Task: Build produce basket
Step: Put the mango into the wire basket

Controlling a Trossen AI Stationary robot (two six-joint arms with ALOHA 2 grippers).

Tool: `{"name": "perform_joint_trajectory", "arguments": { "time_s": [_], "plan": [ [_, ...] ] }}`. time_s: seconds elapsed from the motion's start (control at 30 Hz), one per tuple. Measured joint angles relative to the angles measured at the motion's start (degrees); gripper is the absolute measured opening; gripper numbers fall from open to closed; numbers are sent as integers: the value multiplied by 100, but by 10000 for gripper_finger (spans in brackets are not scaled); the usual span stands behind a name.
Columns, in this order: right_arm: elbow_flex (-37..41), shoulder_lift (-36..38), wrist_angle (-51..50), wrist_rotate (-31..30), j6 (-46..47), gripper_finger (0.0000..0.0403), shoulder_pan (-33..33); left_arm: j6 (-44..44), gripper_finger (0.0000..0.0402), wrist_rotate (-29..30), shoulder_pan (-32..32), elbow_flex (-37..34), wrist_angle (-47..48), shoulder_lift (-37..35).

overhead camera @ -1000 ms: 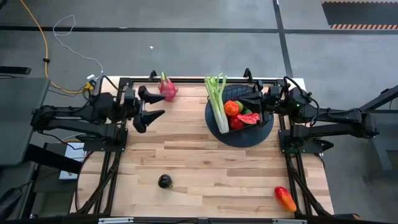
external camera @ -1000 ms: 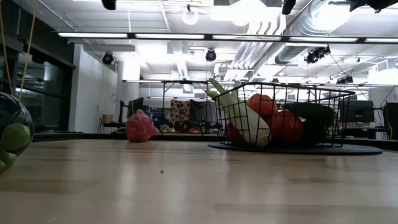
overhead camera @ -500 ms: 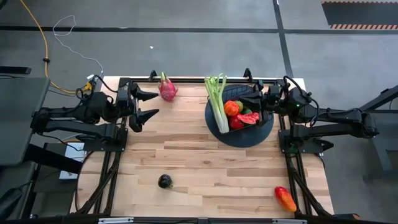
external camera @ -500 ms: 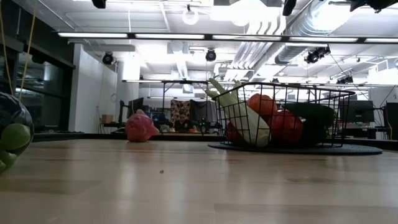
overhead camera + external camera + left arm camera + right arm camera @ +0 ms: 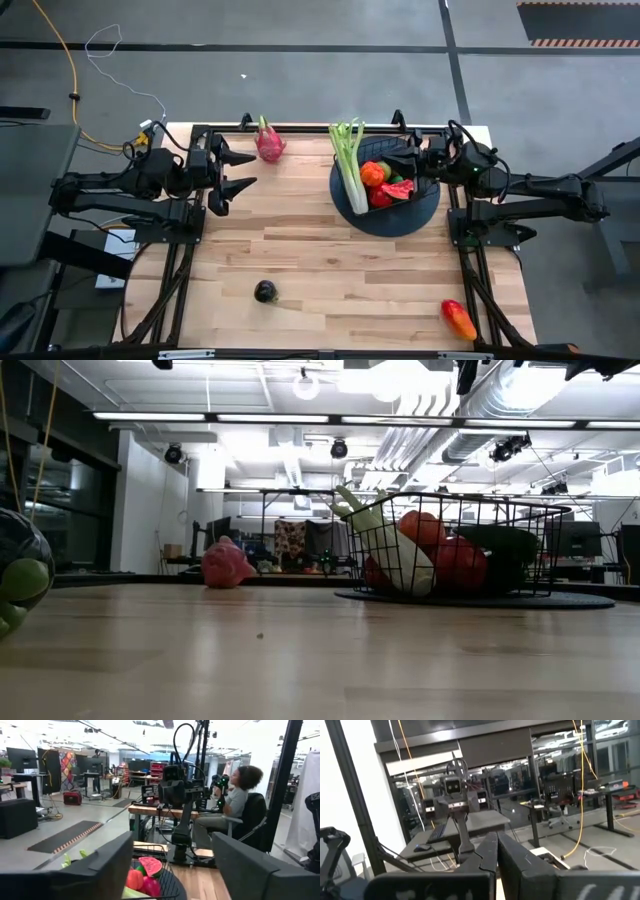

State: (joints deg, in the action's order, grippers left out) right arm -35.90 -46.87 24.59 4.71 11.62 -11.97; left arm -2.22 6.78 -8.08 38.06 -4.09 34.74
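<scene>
Wooden counter (image 5: 330, 270) under workshop lights: the left gripper (image 5: 236, 170), fingers spread and grasping nothing, hovers with the dragon fruit (image 5: 268, 143) just off at two o'clock; the right gripper (image 5: 418, 160), clenched, waits over the basket (image 5: 402, 150).

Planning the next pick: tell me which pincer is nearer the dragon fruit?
Left. The left pincer sits just beside the dragon fruit; the right pincer is across the table, over the basket.
</scene>
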Motion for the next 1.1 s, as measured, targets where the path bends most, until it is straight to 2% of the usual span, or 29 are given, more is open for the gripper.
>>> {"name": "perform_joint_trajectory", "arguments": {
  "time_s": [0.13,0.27,0.33,0.37,1.1],
  "plan": [
    [2,0,-166,0,-5,0,0,-122,176,295,0,0,2,0],
    [2,0,-170,81,-5,0,0,-252,76,686,-4,0,6,0],
    [2,0,-171,142,-7,0,0,-204,26,739,-2,0,21,0],
    [2,0,-169,167,-7,0,0,-185,13,740,-2,0,42,0],
    [2,0,-173,192,-7,0,0,-315,0,779,-2,2,132,0]
  ]
}}
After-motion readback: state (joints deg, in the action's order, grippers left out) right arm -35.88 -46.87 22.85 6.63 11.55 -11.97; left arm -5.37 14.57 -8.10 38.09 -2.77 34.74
